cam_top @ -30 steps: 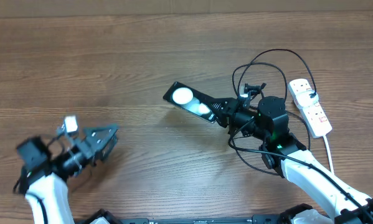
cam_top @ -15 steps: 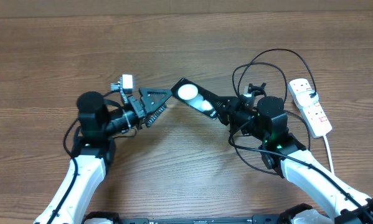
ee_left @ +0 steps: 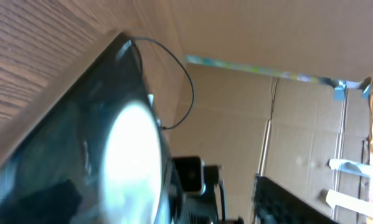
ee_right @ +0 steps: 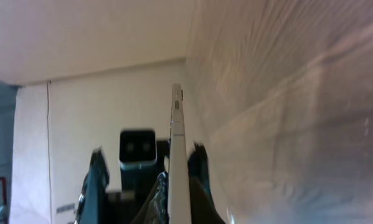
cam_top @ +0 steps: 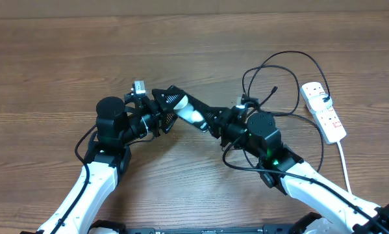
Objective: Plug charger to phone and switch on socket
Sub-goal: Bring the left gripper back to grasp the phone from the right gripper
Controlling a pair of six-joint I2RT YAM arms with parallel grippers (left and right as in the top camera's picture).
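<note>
My right gripper (cam_top: 213, 123) is shut on the black phone (cam_top: 193, 116) and holds it tilted above the table; glare covers its screen. In the right wrist view the phone (ee_right: 177, 143) stands edge-on between my fingers (ee_right: 174, 199). My left gripper (cam_top: 166, 106) is open at the phone's far left end. In the left wrist view the screen (ee_left: 111, 155) fills the left side and one finger (ee_left: 292, 202) stands apart on the right. The black charger cable (cam_top: 282, 62) loops behind the right arm, its free end (cam_top: 273, 91) loose. The white socket strip (cam_top: 324, 112) lies at the right.
The wooden table (cam_top: 84, 58) carries nothing else in view. The cable also shows as a thin loop in the left wrist view (ee_left: 187, 87). A cardboard wall (ee_left: 298, 37) stands behind the table. The strip's white lead (cam_top: 345, 162) runs toward the front edge.
My left arm swung from the front left up to the phone's left end. My right gripper carried the phone a little left and toward the front.
</note>
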